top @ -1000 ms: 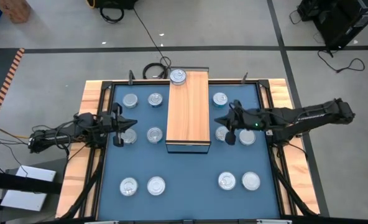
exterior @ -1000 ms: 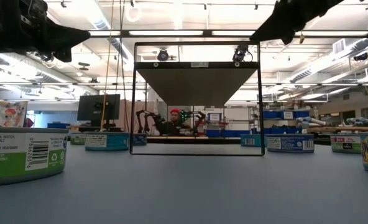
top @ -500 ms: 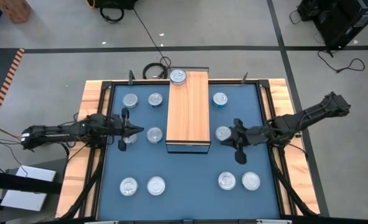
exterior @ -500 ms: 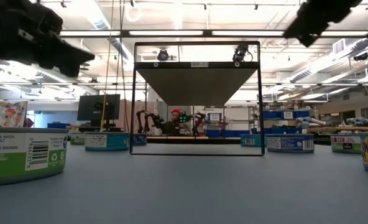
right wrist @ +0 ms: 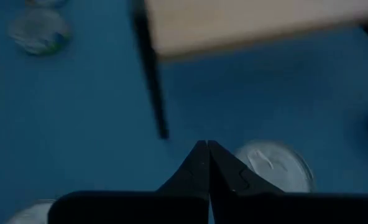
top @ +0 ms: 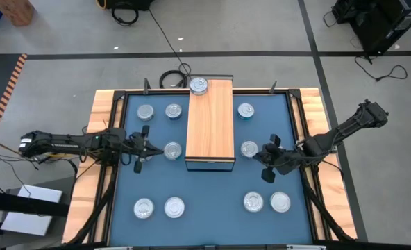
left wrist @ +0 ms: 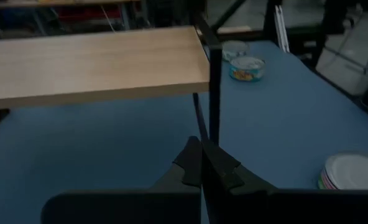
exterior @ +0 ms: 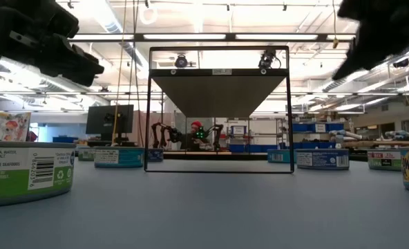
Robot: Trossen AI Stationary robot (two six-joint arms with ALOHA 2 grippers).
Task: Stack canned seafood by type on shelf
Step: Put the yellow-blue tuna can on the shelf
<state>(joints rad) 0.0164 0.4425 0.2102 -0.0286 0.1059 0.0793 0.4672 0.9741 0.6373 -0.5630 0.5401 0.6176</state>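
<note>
Wood-topped shelf [top: 210, 123] holds only 1 tin [top: 198, 85] at its far end; the other tins sit on the mat. Left gripper [top: 144, 146] and right gripper [top: 266, 157] hover closed, empty. Next move, I judge: open over a tin.

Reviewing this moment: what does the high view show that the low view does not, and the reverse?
Only the high view shows the light-brown wood-grain shelf top with one round silver-lidded tin at its far end, the other tins' silver lids on the blue table mat, and both shut claws, left and right. Only the low view shows the printed side labels on the tins, such as the green-and-white one, and the room behind. Both show the shelf, tins and mat.
</note>
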